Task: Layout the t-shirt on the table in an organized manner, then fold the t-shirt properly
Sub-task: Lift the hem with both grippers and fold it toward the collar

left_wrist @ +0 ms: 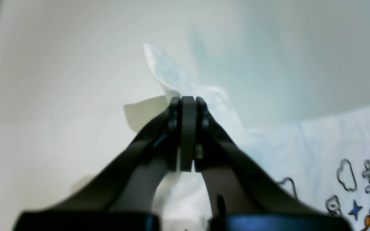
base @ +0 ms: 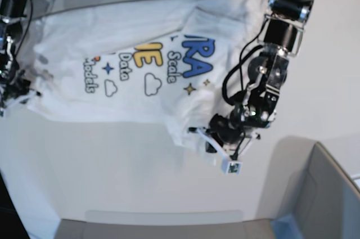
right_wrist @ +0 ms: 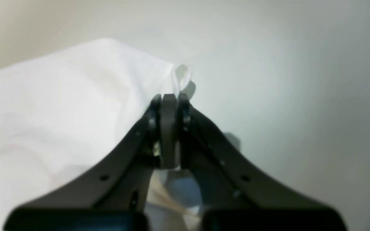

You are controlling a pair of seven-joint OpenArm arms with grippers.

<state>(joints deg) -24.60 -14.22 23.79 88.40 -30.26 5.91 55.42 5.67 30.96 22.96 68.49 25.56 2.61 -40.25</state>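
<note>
White table (base: 112,166) fills the base view, its near edge straight, with a grey box (base: 320,194) at the near corner on the left arm's side. Just beyond the bare near half, the left gripper (left_wrist: 188,102) stands with jaws pressed together, pinching a bunched corner of the t-shirt (base: 146,59). Across the table's far half, the t-shirt lies spread print-up, wrinkled, with blue and yellow lettering, clouds and stars showing. At the opposite side edge, the right gripper (right_wrist: 169,98) stands likewise closed, clamping a fold of the cloth's other end.
</note>
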